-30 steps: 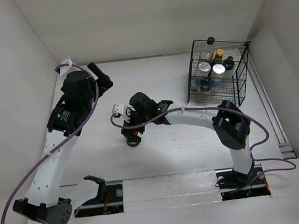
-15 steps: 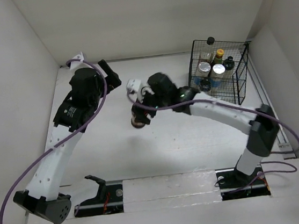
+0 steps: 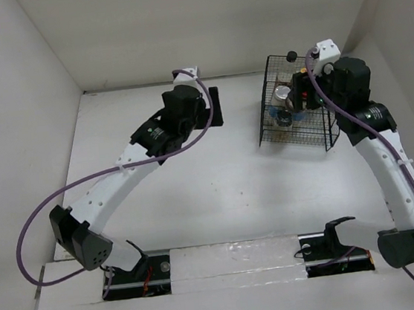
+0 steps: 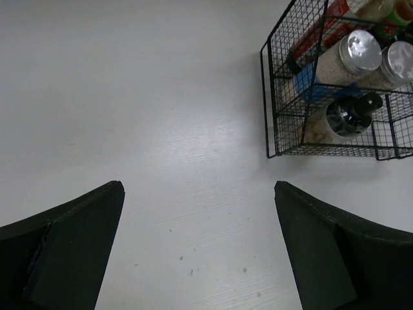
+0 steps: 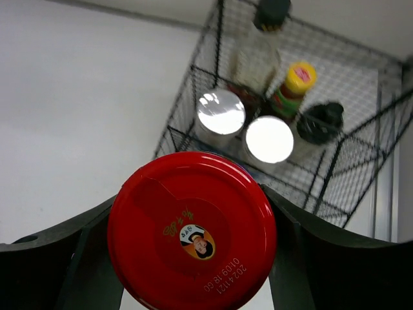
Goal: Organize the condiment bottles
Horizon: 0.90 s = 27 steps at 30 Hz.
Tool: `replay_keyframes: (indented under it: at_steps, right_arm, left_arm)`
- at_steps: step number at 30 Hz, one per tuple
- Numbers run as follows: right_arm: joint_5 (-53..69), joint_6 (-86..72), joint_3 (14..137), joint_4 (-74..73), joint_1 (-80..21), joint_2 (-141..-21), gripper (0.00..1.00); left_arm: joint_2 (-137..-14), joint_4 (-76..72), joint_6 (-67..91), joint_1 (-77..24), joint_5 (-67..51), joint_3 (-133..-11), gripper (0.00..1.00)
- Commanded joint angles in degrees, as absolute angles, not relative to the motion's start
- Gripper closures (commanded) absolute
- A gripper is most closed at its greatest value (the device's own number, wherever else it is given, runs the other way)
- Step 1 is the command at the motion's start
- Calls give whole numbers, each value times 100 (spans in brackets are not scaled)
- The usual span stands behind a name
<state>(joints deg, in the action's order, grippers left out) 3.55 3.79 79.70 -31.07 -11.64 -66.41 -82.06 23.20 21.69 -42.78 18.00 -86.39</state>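
Condiment bottles (image 3: 284, 94) seen from overhead: at upper centre, the left gripper (image 4: 197, 190) hangs over the table (image 3: 196, 193), jaws spread wide, grasping nothing. At upper right, the right gripper (image 3: 306, 90) clasps a red-lidded jar (image 5: 191, 239) above the wire basket (image 3: 299, 138), where two silver-topped shakers (image 5: 221, 111), two tall bottles (image 5: 258, 55) and a black-capped jar (image 5: 321, 123) stand.
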Motion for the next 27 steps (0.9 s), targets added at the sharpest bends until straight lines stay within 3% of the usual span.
replay_keyframes:
  at_steps: [1,9,27]
  right_arm:
    - [396,176,7814,-2874,-574,-6592,71]
    - [633,9,7295,-2119,175,-6785,73]
    - [167,-44,6337,-1028,431,-7593,71]
  left_arm:
    - [-8209,2075,1793,-4307,1986,-8895,1]
    - [-8262,1793,1845,-4307,1547,-8631,1]
    - [-8209,1670,1951,-4307,1494,-8279,1]
